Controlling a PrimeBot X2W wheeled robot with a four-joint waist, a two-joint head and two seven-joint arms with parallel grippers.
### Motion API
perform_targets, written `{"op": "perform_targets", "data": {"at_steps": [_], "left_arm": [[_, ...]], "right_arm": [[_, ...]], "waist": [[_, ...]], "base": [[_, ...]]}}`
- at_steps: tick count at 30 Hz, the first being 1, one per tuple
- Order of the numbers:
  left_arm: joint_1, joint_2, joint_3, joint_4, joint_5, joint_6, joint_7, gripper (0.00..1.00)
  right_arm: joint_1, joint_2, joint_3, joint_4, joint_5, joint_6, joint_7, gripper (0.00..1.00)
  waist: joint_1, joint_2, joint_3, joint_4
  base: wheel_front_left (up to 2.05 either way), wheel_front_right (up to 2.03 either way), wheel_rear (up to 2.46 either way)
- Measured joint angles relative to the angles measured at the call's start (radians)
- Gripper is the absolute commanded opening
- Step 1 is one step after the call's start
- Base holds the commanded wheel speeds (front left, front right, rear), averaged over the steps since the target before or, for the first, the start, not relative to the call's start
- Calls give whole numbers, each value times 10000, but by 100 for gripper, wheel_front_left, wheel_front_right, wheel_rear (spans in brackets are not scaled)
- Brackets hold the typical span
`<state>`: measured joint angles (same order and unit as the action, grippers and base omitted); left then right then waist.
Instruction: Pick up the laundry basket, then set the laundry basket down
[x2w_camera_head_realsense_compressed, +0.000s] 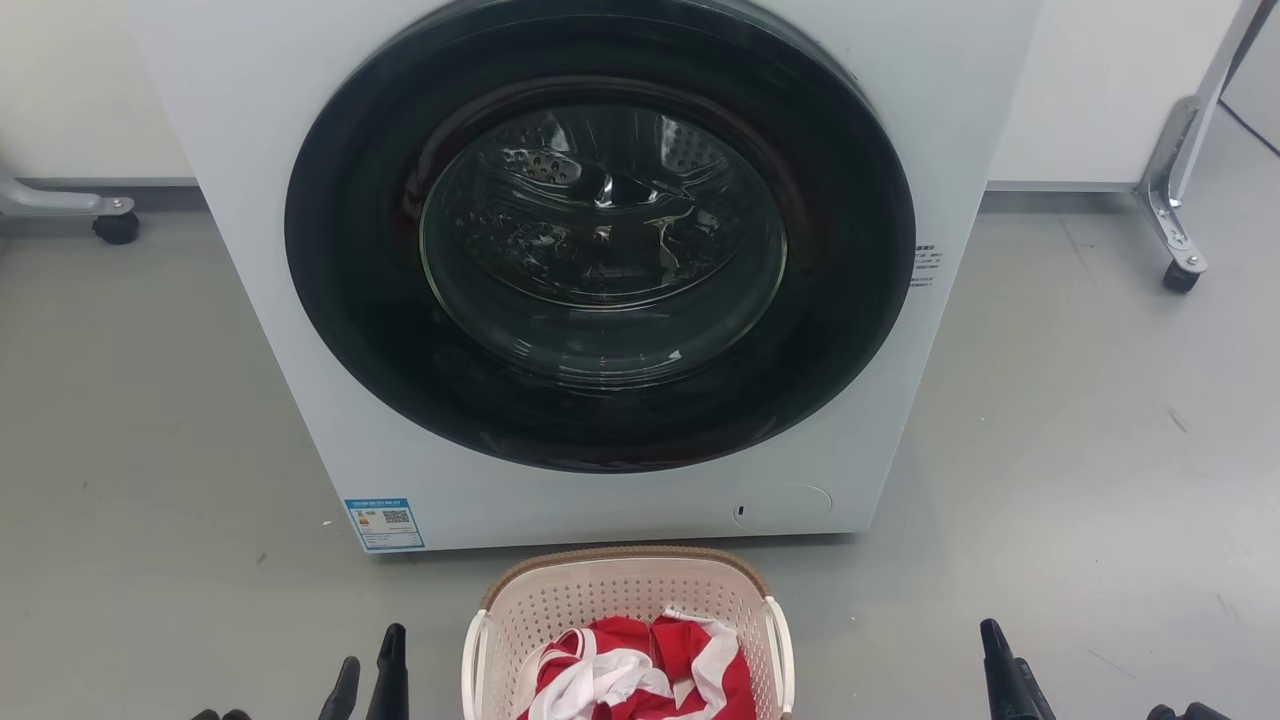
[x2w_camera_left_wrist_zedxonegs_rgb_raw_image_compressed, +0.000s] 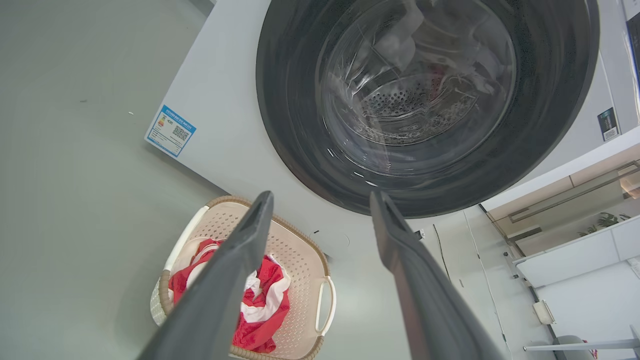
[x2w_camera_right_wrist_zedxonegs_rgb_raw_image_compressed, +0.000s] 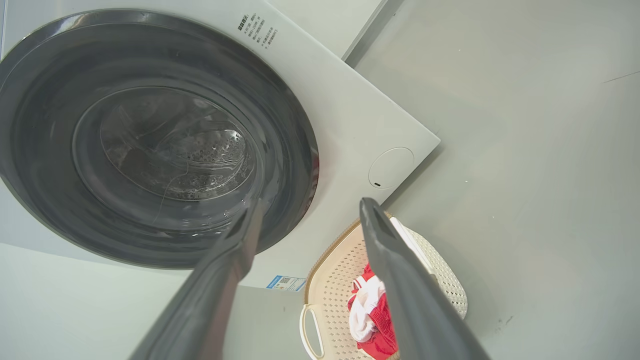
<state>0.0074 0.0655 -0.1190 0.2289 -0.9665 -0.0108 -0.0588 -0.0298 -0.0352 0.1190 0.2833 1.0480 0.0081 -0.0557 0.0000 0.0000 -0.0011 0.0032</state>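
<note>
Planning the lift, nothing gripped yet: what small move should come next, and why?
Probably bring both grippers inward to the white handles of the basket. It sits on the floor before the washer, and the left gripper and right gripper are open, one to each side, touching nothing.

The laundry basket (x2w_camera_head_realsense_compressed: 600, 600) is smooth cream plastic full of tiny holes, with a brown woven-looking rim (x2w_camera_head_realsense_compressed: 620, 553). The cloth (x2w_camera_head_realsense_compressed: 640, 672) in it is soft and crumpled. The washing machine (x2w_camera_head_realsense_compressed: 250, 200) is smooth white, its door (x2w_camera_head_realsense_compressed: 345, 260) glossy dark. The floor (x2w_camera_head_realsense_compressed: 120, 450) is dull.
</note>
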Motion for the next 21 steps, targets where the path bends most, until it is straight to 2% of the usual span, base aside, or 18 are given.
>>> {"op": "perform_targets", "data": {"at_steps": [21], "left_arm": [[323,192,-686,-150,3526,522,-681,100]], "right_arm": [[201,-84,989,21,-3137,-523,-731,100]], "waist": [[0,0,14,14]], "base": [[0,0,0]]}}
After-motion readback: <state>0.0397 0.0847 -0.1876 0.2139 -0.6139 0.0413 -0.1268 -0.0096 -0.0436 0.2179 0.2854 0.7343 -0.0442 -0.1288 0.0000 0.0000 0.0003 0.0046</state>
